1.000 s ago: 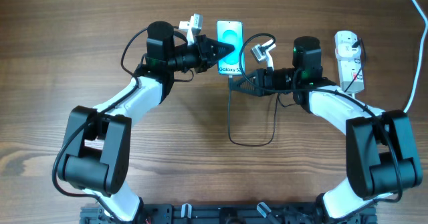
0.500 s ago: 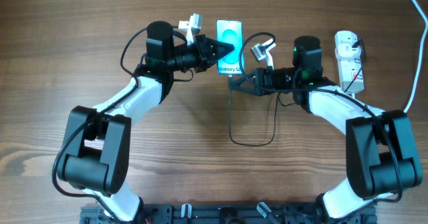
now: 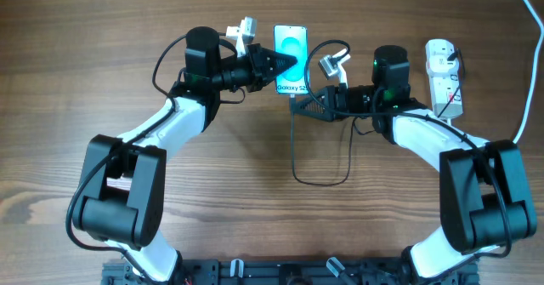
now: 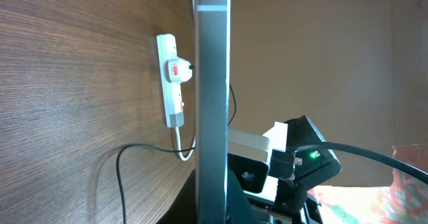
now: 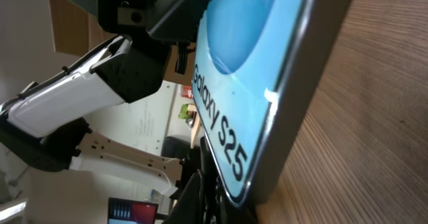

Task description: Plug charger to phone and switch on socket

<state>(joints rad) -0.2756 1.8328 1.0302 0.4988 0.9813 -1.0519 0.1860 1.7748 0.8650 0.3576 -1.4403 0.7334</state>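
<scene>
The wooden table [image 3: 68,64] carries both arms, bent inward so that their ends almost meet at the far side. The left gripper [image 3: 280,64] is closed on the phone [image 3: 293,47], pinching its near long edge; the turquoise screen faces up, and the wrist camera behind those fingers sees the handset edge-on as a grey bar. The right gripper [image 3: 297,106] sits just below the phone's short "Galaxy S25" end, tips nearly touching it. Its jaws are drawn together on the end of the charger [image 3: 293,149]. From there the black cable drops back toward the robot, loops and returns under the right wrist. The connector itself is too dark to make out. The socket [image 3: 442,76] lies well behind the right gripper, beside that arm's wrist, with a white plug in it.
</scene>
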